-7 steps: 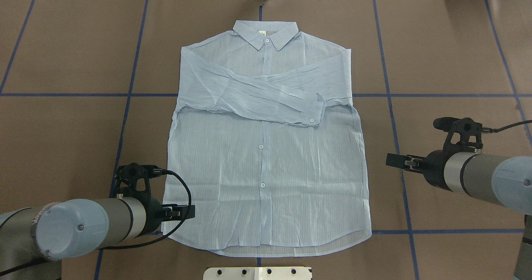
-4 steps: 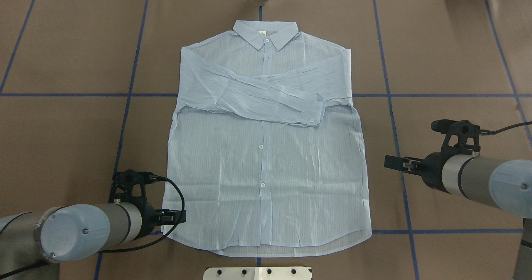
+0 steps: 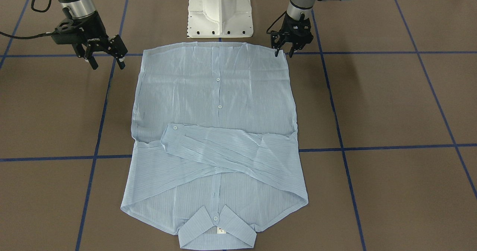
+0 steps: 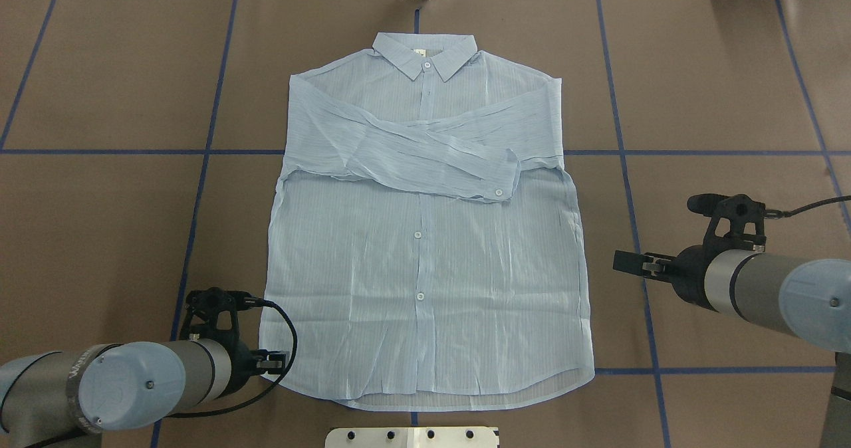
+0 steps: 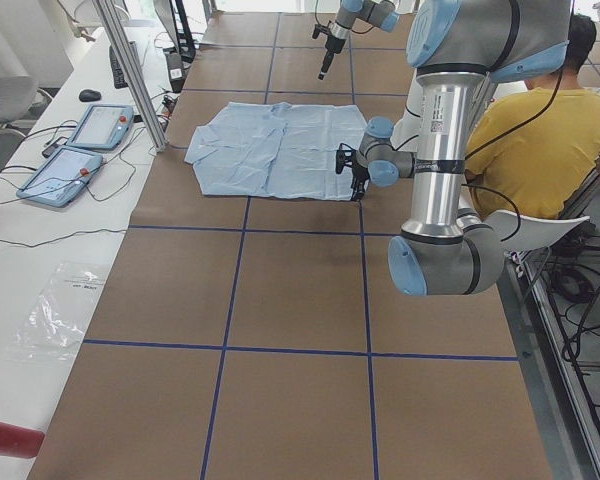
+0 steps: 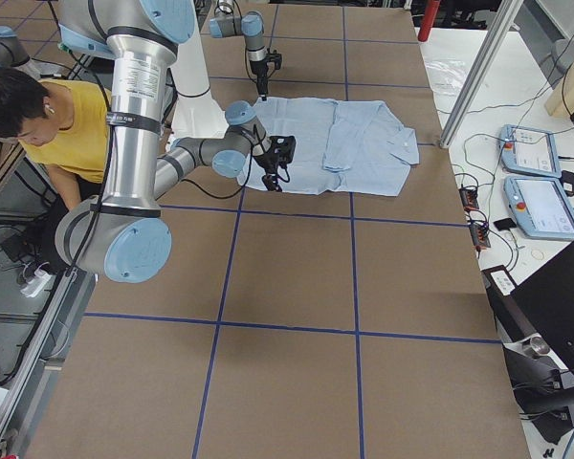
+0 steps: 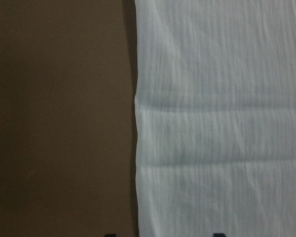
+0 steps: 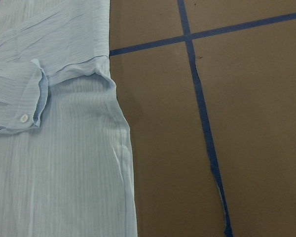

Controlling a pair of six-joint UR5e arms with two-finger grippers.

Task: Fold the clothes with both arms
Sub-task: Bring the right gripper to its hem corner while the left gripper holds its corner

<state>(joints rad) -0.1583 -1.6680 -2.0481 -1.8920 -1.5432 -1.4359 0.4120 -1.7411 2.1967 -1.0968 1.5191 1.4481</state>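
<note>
Brown paper crossed by blue tape lines [image 4: 106, 151] covers the table [image 4: 100, 235], and the shirt [image 4: 425, 288] lies flat at its middle, buttons up, with both sleeves [image 4: 432, 159] folded across the chest and one cuff [image 4: 502, 182] uppermost. Wide bare paper flanks the shirt on either side. The hem [image 4: 465, 401] stops just short of the white base plate [image 4: 412, 437], and the collar [image 4: 425, 52] sits near the far edge. The left gripper [image 3: 284, 53] is at the hem corner on the robot's left. Its wrist view shows the two fingertips apart with the shirt's side edge running between them, so the claw is open to a moderate width; whether it touches the cloth cannot be told. The right gripper [image 3: 107, 65] stands wide open off the shirt's other side edge, with a strip of bare paper between it and the cloth. Over the last second the left gripper has drawn back toward the robot and slightly outward, from beside the lower front to the corner itself. The right gripper has barely shifted, and the shirt lies as it did. The shirt's long axis runs straight away from the robot, collar far and hem near.
</note>
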